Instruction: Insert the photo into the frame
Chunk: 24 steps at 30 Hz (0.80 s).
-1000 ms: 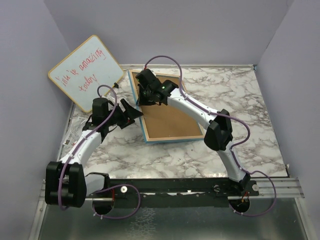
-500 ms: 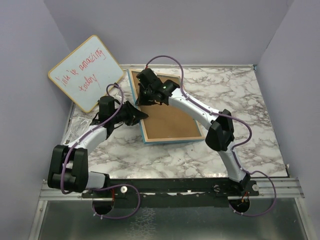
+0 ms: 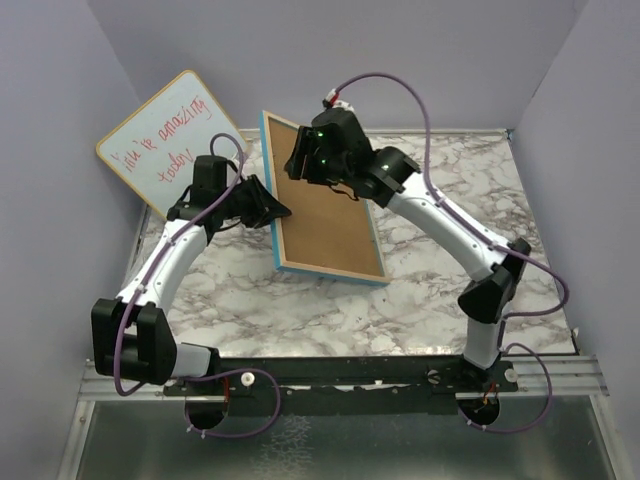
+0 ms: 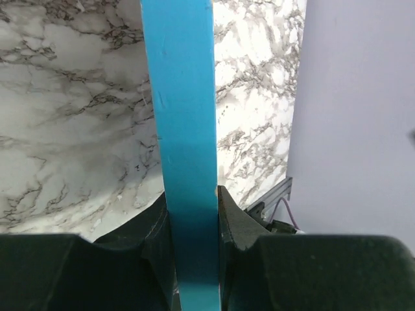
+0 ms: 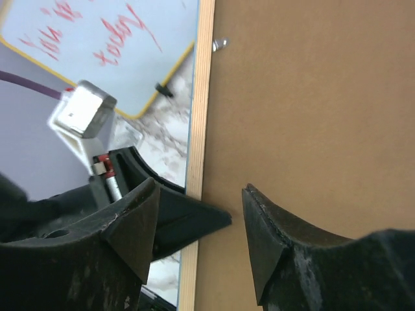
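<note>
Two arms on one frame (image 3: 330, 274) right now! The left arm reaches forward with its elbow low, and the left pincer (image 3: 272, 211) is clamped onto the frame's long blue edge. The wrist view shows that edge squeezed tight between both black fingers (image 4: 237, 223), with marble counter (image 3: 450, 180) beyond it. The frame sits at a tilt, with pale wood and the brown backing board (image 3: 330, 220) facing up, the gripped side raised, and its near corner down toward the counter.

The right arm arches high from its base and bends back over the top. The right pincer (image 3: 300, 172) hangs above the far part of the backing board with its jaws apart and nothing between them. Its own camera shows one finger over the brown board and the other out past the pale wood rim. The left pincer's dark finger pokes in over that rim, just beside it. A small metal tab (image 5: 220, 44) sits ahead of the right pincer, near the rim.

Behind the left pincer, away from the frame, a whiteboard (image 3: 170, 140) with red handwriting leans at the wall.
</note>
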Tool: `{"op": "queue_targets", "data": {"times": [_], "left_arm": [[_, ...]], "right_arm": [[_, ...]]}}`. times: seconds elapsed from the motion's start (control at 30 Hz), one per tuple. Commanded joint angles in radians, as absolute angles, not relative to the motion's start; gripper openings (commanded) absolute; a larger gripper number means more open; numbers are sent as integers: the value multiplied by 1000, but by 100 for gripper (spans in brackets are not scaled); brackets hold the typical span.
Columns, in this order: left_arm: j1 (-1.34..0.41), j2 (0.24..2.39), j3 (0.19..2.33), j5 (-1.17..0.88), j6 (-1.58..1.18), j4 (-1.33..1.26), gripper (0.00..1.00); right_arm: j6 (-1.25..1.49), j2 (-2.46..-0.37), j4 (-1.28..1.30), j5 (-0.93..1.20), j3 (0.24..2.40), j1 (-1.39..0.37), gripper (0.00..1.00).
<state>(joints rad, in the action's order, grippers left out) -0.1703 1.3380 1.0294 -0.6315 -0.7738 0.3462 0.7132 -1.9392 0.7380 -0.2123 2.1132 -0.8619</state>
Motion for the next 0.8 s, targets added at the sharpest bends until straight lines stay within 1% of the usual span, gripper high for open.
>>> {"op": "queue_targets", "data": {"times": [0.0, 0.17, 0.3, 0.47, 0.77], "left_arm": [[-167, 1330, 1216, -530, -578, 409, 0], [-167, 1327, 1335, -512, -605, 500, 0], [-167, 1316, 1425, -472, -574, 595, 0], [-167, 1300, 1516, -393, -512, 693, 0], [-212, 1276, 1619, -297, -421, 713, 0]], "right_arm": [[635, -1803, 703, -349, 2070, -849, 59], [607, -1678, 711, -379, 2004, -844, 61], [588, -1626, 711, -362, 1972, -842, 62], [600, -1613, 733, -328, 1947, -841, 59], [671, -1630, 749, -272, 1974, -837, 57]]}}
